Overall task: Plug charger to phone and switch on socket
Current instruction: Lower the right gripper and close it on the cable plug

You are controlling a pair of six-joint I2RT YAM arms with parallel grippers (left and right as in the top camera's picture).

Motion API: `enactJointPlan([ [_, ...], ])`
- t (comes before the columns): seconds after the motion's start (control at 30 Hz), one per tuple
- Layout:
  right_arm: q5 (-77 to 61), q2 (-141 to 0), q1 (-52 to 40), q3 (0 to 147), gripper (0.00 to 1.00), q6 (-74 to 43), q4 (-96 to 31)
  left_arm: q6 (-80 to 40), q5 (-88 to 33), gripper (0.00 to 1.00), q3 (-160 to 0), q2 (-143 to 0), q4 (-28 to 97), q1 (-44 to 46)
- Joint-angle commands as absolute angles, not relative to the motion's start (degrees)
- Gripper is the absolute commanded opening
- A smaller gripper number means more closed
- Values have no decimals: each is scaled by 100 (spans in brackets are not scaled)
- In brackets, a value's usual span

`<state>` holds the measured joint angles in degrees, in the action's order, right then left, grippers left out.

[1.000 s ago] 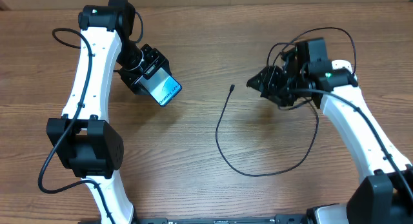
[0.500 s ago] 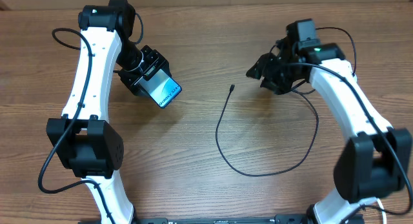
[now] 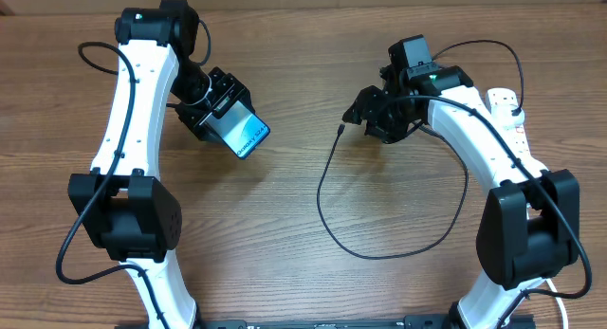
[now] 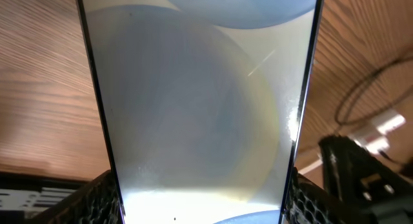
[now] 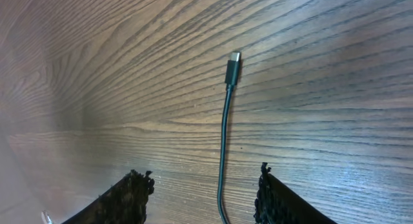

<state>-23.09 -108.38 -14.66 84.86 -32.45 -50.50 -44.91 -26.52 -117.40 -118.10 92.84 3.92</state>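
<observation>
The spread right gripper [image 3: 358,112] was swung toward frame centre, near the charger [image 5: 232,72] tip, apparently for grasping; the phone [image 3: 245,132] was pinched by the left gripper [image 3: 211,109].

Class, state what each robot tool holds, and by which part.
The left tool grips the slim light-blue-screened smartphone by its two long edges near one end. The right tool is open and empty; the thin black cable lies untouched on the wood.

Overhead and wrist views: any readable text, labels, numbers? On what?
Nothing can be read.
Phone: a line of white text at the screen's end, too small to read.
Socket: red marks, too small to read.
Charger: no markings show in the right wrist view.
</observation>
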Motion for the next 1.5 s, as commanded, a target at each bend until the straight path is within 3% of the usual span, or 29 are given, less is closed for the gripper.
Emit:
enactJointPlan([
  [0.0, -2235, -10895, -1452, 8589, 57, -3304, -5009, -4545, -3452, 44, -11869, -11743, 9301, 375],
  [0.33, -2235, -10895, -1452, 8589, 57, -3306, -5135, -4560, -4355, 39, -11869, -11743, 9341, 370],
  [1.47, -2281, -10895, -1452, 8589, 58, -3583, -5356, -5537, -4766, 39, -11869, -11743, 9419, 353],
])
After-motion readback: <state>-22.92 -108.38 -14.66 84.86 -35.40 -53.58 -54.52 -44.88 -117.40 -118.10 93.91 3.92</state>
